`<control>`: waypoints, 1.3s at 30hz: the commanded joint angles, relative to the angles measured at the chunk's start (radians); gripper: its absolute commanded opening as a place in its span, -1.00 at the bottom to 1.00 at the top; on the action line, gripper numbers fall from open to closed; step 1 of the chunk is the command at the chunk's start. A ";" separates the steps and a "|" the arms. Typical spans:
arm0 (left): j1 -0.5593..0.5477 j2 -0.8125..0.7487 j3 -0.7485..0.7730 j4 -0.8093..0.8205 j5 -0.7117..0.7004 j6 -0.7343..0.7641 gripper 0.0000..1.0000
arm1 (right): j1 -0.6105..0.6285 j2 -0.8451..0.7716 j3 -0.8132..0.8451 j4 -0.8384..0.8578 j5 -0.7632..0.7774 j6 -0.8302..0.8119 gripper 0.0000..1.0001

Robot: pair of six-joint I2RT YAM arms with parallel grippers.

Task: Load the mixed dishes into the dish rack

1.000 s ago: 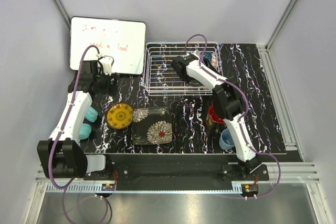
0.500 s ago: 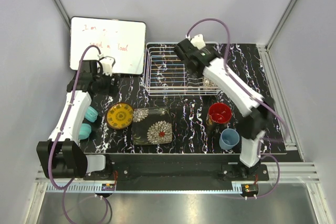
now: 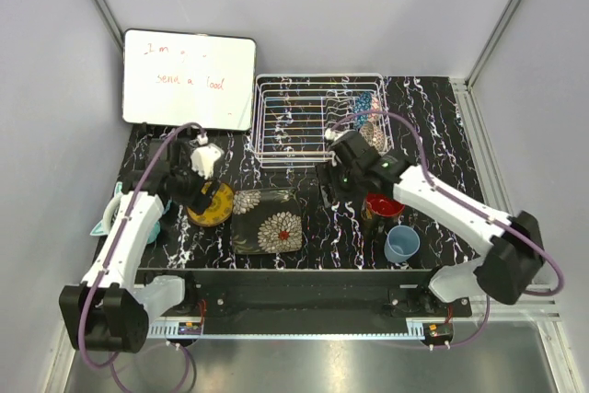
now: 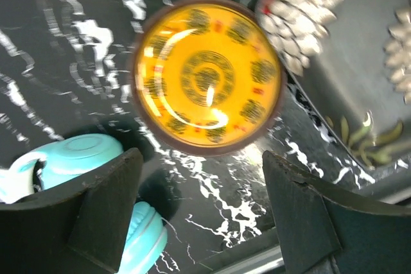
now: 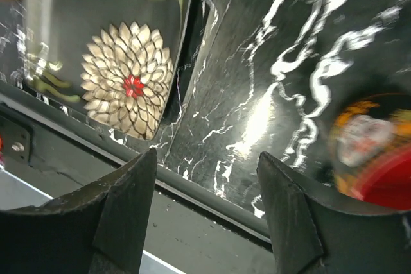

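Observation:
The yellow round plate (image 3: 212, 206) lies flat at the left front, and my open, empty left gripper (image 3: 193, 192) hovers over it. It fills the upper middle of the left wrist view (image 4: 209, 85), above the gripper (image 4: 202, 216). The dark rectangular floral plate (image 3: 267, 221) lies beside it and shows in the right wrist view (image 5: 109, 49). My open, empty right gripper (image 3: 331, 183) hangs between that plate and the black mug with red inside (image 3: 383, 203); in the right wrist view it (image 5: 205, 213) is left of the mug (image 5: 379, 158). The light-blue cup (image 3: 402, 244) stands front right. The white dish rack (image 3: 294, 121) holds the blue bowl (image 3: 366, 101) and beige bowl (image 3: 373, 132).
The teal headphones (image 3: 112, 213) lie at the table's left edge, close to the yellow plate, and show in the left wrist view (image 4: 70, 158). A whiteboard (image 3: 189, 78) leans at the back left. The table's front edge (image 5: 212, 190) shows in the right wrist view.
My left arm has swung from the whiteboard down to over the yellow plate. My right arm has drawn back from the rack to the table between the floral plate and mug.

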 commanded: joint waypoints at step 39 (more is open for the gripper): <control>-0.322 0.182 -0.281 0.370 -0.125 0.101 0.54 | -0.001 0.467 -0.214 0.627 -0.485 0.066 0.33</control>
